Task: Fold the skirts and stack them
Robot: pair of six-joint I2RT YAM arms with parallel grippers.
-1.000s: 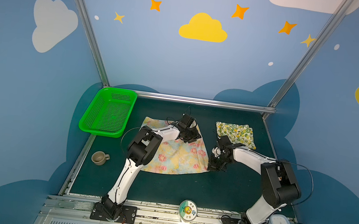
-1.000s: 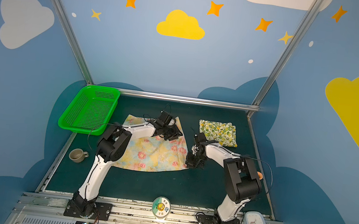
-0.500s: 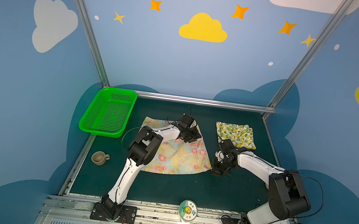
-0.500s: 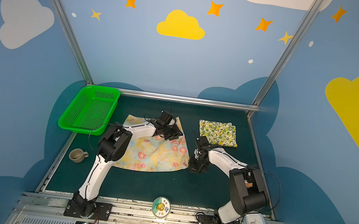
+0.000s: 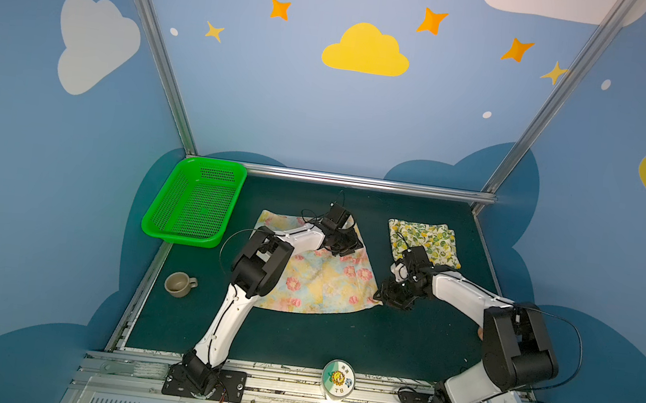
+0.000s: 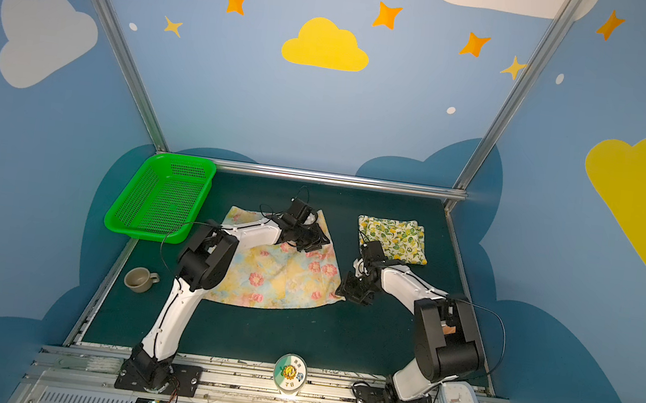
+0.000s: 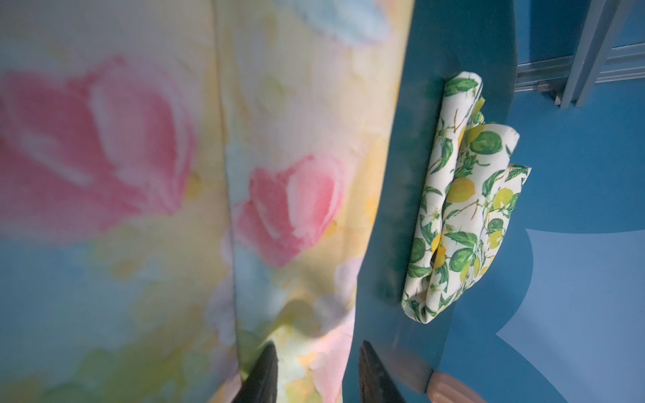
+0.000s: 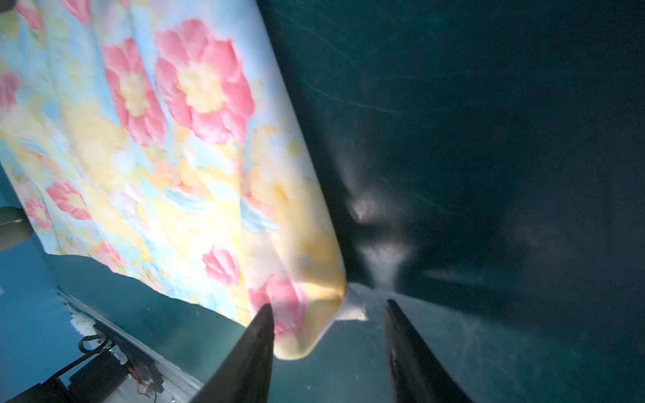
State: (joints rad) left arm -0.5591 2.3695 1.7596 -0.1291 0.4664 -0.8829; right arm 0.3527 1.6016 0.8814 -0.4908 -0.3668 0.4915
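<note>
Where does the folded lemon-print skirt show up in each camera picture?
Top view: lemon-print skirt, folded, back right of the table.
Top view: same spot.
Left wrist: folded bundle beyond the floral skirt.
Right wrist: not in it.
Shared landmark: the floral skirt, seen in all four views.

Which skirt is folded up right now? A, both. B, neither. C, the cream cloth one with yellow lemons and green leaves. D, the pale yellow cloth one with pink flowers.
C: the cream cloth skirt with yellow lemons and green leaves lies as a compact layered bundle, while the pale yellow cloth skirt with pink flowers lies spread open on the dark green table.
</note>
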